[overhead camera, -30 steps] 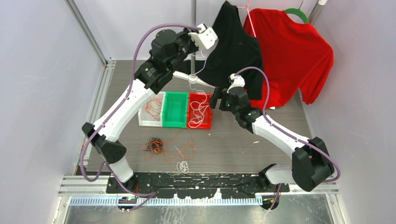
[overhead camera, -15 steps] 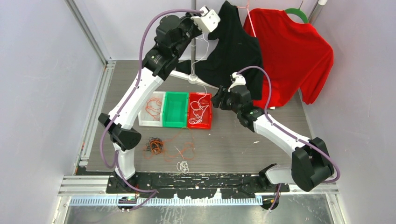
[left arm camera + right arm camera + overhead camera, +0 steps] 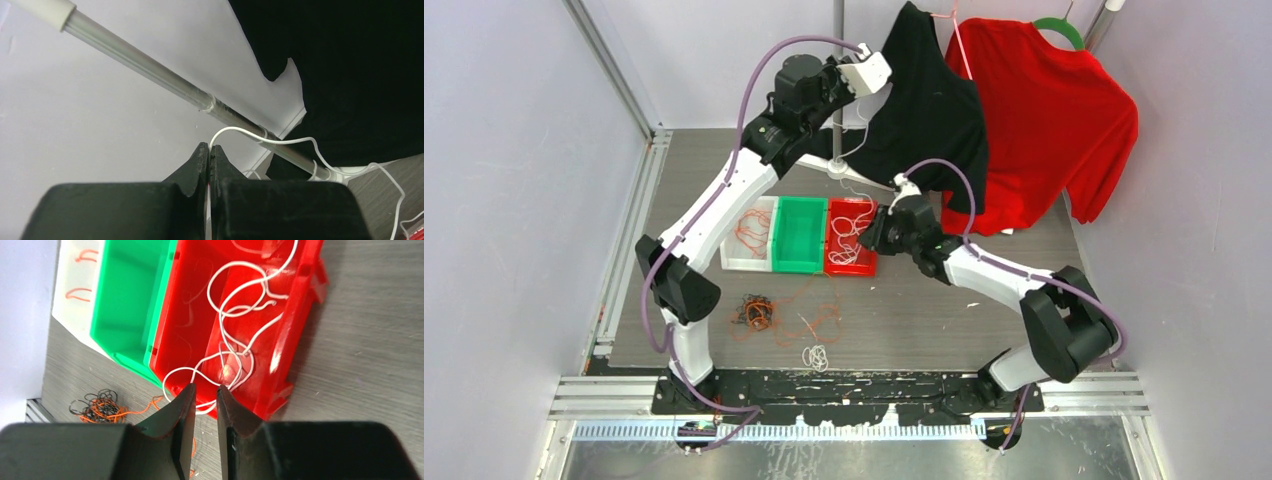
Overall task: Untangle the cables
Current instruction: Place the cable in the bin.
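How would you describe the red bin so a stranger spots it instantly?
On the grey table, a white bin, a green bin and a red bin sit in a row. The red one is at the right-hand end. It alone holds loops of white cable.

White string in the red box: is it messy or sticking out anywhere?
Yes. The white cable lies in loose loops in the red bin, and one loop hangs over the bin's rim. A strand also rises out of the bin to the left gripper, which pinches it high up.

Red bin [image 3: 851, 271], green bin [image 3: 799, 235], white bin [image 3: 744, 265]; white/orange/blk cables [image 3: 756, 312] (blk shirt [image 3: 924, 100], red shirt [image 3: 1044, 120])
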You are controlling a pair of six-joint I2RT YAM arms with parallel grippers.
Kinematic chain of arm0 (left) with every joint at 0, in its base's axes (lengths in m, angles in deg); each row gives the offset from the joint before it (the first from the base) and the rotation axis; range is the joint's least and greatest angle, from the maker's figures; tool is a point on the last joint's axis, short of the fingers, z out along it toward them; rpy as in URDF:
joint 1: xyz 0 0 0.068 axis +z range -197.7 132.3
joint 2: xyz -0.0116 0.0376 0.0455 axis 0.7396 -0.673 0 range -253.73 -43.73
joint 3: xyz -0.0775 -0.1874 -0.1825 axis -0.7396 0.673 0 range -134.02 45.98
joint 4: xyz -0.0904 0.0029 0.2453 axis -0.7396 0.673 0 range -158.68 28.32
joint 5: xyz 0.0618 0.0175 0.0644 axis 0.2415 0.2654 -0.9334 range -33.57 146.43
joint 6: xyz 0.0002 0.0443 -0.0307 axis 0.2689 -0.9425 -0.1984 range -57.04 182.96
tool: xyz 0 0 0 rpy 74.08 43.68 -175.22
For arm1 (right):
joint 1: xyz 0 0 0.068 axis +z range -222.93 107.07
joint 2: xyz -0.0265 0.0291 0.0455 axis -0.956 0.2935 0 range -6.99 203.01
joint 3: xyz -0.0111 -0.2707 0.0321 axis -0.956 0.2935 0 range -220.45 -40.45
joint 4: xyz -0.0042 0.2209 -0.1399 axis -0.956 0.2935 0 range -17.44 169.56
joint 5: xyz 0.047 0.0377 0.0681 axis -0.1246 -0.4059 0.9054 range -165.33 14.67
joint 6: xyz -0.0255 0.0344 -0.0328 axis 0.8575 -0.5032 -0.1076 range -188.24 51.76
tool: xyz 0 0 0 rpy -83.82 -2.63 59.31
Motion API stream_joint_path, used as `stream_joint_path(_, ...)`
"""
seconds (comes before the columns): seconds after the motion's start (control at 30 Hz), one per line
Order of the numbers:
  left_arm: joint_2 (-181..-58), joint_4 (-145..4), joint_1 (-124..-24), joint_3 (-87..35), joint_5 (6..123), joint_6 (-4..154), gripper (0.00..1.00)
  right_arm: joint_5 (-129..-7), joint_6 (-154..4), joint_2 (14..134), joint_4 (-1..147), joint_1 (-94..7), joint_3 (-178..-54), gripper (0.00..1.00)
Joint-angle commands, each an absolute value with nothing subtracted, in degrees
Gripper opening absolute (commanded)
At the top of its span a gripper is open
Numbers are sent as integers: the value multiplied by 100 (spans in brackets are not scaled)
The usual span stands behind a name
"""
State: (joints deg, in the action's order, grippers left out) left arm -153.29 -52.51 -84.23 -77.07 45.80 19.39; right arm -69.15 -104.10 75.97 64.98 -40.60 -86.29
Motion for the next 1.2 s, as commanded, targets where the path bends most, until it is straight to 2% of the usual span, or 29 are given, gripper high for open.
stream_joint_path(0.0, -14770, -5357, -8331, -7603, 4829, 2290, 0, -7488, -10180, 7849, 6733, -3614, -9139, 27)
stream_joint_path(0.43, -13775, -4273, -8502, -6554, 5523, 3742, 0, -8604, -9733, 8832, 6908, -3358, -9696, 19)
stream_joint_path(0.57, -13501, -3867, -8709, -6420, 5646, 4134, 0, -8457, -9755, 8418, 6716, -3365, -9566, 22)
stream_joint_path(0.7, -13173, -3775, -8981, -6237, 5593, 4272, 0, -8309, -9857, 7749, 6720, -3466, -9438, 33)
stream_joint_path(0.83, -12993, -3546, -9192, -6246, 5389, 4210, 0, -8093, -10105, 7005, 6722, -3682, -9152, 40)
stream_joint_path(1.17, -12705, -3225, -9298, -6159, 5200, 4258, 0, -8514, -10523, 6274, 6908, -4108, -8481, 40)
